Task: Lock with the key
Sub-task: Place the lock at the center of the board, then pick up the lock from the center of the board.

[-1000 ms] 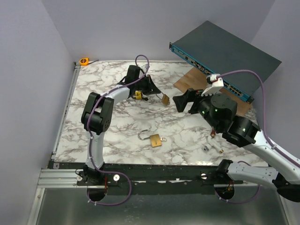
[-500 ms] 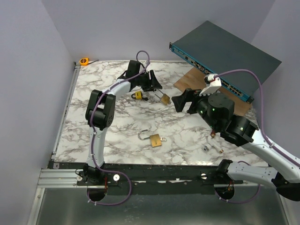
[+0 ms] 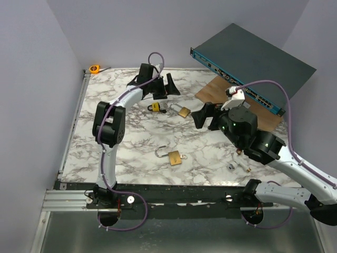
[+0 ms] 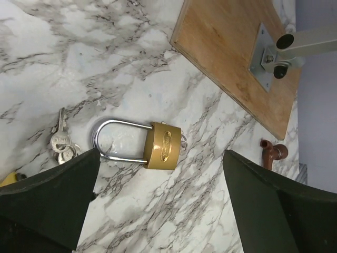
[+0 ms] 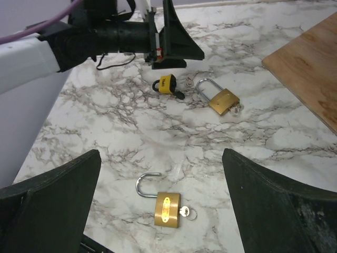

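A brass padlock (image 3: pixel 183 111) with its shackle closed lies on the marble table (image 3: pixel 131 132); in the left wrist view this padlock (image 4: pixel 163 146) has a key ring at its base. My left gripper (image 3: pixel 158 89) hovers open just behind it, holding nothing (image 4: pixel 160 176). A second brass padlock (image 5: pixel 168 209), its shackle open and a key (image 5: pixel 184 212) in its base, lies nearer the front (image 3: pixel 171 157). My right gripper (image 5: pixel 160 158) hangs open above it, empty, and shows right of the closed padlock (image 3: pixel 202 117).
A small yellow padlock (image 3: pixel 154 107) with loose keys (image 4: pixel 62 143) lies beside the closed one. A wooden board (image 3: pixel 221 92) and a dark network switch (image 3: pixel 247 58) stand at the back right. More keys (image 3: pixel 239 167) lie front right, an orange tape measure (image 3: pixel 95 68) at the back left corner.
My left gripper went from shut to wide open and drew back from the closed brass padlock, which stays on the table. My right gripper barely moved.
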Available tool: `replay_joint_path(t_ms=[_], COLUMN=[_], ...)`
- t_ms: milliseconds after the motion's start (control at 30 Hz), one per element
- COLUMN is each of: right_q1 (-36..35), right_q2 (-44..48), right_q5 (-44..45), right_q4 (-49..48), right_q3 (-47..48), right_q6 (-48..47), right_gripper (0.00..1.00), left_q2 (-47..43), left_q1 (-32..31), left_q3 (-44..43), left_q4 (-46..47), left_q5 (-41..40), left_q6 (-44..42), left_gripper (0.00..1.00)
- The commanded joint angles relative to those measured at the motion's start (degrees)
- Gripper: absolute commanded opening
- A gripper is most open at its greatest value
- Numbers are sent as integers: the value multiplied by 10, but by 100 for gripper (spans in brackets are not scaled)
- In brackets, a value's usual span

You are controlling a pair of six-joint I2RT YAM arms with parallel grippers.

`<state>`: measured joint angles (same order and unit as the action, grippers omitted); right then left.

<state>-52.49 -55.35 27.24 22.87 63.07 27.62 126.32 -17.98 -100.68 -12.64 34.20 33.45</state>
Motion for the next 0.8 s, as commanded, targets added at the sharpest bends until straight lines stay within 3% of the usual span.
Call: replay_joint_path(t_ms=[0, 333, 500, 767], right_q1=[0, 1, 1, 1], right_q2=[-10, -22, -46, -85], right_q5=[29, 15, -3, -10], right_q4=[2, -63, -71, -70], right_q3=[-18, -98, -129, -143], right_q6=[23, 34, 62, 78], right_gripper=[100, 100, 100, 100], left_q2=[-112, -358, -451, -559], left_q1=[1, -51, -63, -63], left_q3=[54, 298, 394, 489], left_q4=[12, 38, 27, -4], left_q5=[-66, -190, -208, -257], left_q6=[-9, 7, -8, -11], left_gripper=[99, 98, 99, 98])
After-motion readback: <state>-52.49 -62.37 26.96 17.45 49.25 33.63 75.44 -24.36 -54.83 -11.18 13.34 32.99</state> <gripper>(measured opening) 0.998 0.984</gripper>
